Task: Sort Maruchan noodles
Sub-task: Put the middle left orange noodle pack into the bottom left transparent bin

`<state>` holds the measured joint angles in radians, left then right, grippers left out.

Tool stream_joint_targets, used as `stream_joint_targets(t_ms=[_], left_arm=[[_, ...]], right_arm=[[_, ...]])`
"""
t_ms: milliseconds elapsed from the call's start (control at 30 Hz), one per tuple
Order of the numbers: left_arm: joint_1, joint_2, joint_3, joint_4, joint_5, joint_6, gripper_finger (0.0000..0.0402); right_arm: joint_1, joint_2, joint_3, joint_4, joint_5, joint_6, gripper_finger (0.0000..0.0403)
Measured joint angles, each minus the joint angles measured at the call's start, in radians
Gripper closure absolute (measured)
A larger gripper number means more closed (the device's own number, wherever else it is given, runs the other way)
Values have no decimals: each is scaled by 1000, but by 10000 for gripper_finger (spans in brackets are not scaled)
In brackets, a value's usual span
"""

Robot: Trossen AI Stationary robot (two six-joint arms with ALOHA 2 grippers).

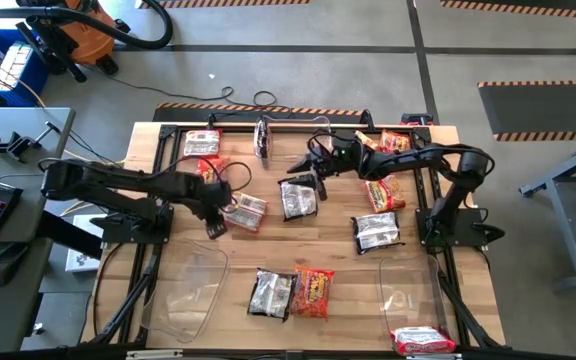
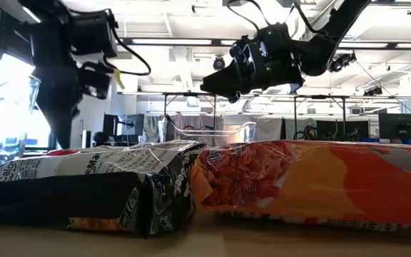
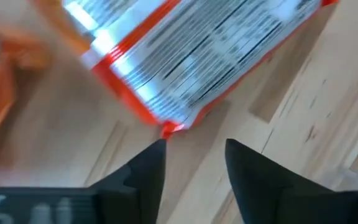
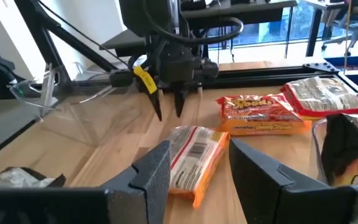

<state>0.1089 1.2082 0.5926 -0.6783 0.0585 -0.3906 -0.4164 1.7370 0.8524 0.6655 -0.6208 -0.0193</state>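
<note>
Lying just ahead of the left gripper's (image 3: 194,163) spread, empty jaws: red-and-white packet (image 3: 191,56).

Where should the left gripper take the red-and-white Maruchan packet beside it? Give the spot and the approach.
Take the red-and-white packet by its red-edged end, the part nearest the left gripper. It lies flat on the table, so come straight down from above with the fingers straddling that thin edge. The open jaws look wide enough.
</note>
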Motion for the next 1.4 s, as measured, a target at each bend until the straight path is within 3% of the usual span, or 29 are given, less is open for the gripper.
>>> stream_joint_targets(t_ms=[200, 400, 633, 800, 1033, 1200, 1300, 1400], left_arm=[[0, 45, -49, 132, 10, 44, 223], [-1, 131, -54, 164, -44, 50, 246], [7, 168, -57, 319, -57, 110, 324], [47, 114, -58, 347, -48, 107, 394], [131, -9, -58, 388, 22, 80, 400], [174, -62, -57, 365, 84, 15, 399], [145, -54, -57, 320, 87, -22, 379], [98, -18, -57, 304, 20, -10, 346]], right_arm=[[0, 0, 0, -12, 2, -1, 254], [0, 0, 0, -15, 18, -14, 254], [7, 0, 0, -50, 73, -53, 252], [54, 0, 0, -158, 160, -224, 223], [174, 8, 0, -250, 375, -392, 154], [224, 31, 0, -230, 483, -434, 137], [229, 36, 0, -229, 504, -425, 136], [228, 36, 0, -223, 508, -409, 136]])
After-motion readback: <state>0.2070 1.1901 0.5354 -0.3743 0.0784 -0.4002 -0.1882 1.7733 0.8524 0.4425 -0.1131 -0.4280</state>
